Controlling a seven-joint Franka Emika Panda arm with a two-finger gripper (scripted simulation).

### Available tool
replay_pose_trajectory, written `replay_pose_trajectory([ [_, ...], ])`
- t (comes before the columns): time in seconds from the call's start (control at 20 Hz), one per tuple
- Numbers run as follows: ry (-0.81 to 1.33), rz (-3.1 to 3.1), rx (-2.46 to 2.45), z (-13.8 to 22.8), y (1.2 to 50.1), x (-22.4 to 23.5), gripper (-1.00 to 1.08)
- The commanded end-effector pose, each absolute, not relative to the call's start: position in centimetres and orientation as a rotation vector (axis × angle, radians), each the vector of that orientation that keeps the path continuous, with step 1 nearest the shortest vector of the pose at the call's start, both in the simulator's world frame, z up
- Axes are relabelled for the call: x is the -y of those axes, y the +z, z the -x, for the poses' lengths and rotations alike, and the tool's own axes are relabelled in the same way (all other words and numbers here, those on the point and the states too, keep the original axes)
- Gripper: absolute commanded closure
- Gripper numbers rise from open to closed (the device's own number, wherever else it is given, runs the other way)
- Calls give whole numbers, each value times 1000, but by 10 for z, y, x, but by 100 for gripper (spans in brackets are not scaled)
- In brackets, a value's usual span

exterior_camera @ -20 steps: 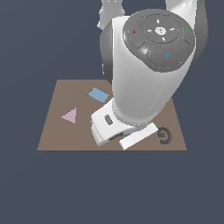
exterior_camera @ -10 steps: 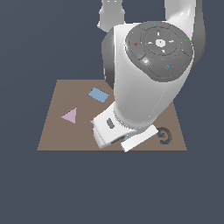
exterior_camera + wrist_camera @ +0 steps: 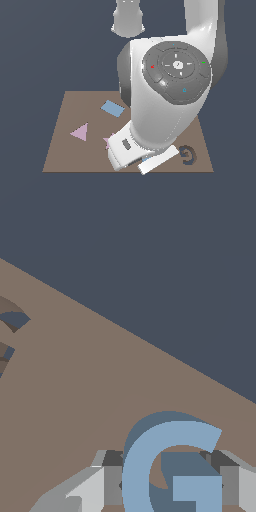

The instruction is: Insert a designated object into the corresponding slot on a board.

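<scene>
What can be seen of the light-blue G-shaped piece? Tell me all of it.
The light-blue G-shaped piece is a thick, flat, matte letter with a darker blue inner edge and a square crossbar. In the wrist view it fills the foreground between the two grey fingers of the pincer, over the brown rectangular board. Whether it rests on the board or is lifted cannot be told. In the exterior view only a blue sliver shows beneath the white arm.

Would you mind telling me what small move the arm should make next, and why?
Probably close the hand on the G and lift it. In the wrist view the fingers stand on either side of the G, which seems to lie on the board. In the exterior view the slot is empty, toward the view's right.
</scene>
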State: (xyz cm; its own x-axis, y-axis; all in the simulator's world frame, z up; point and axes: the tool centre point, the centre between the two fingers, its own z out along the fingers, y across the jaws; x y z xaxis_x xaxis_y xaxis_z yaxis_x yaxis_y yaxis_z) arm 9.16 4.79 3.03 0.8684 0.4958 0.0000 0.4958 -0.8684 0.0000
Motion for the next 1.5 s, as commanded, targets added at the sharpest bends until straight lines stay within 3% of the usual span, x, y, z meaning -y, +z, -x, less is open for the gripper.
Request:
replay_pose_trajectory([
  [0.0,0,-3036,-806,-92,30,-48,108],
  [0.8,-1,-3044,-779,-90,33,-53,108],
  [1.45,-1,-3097,-524,-85,36,-101,108],
])
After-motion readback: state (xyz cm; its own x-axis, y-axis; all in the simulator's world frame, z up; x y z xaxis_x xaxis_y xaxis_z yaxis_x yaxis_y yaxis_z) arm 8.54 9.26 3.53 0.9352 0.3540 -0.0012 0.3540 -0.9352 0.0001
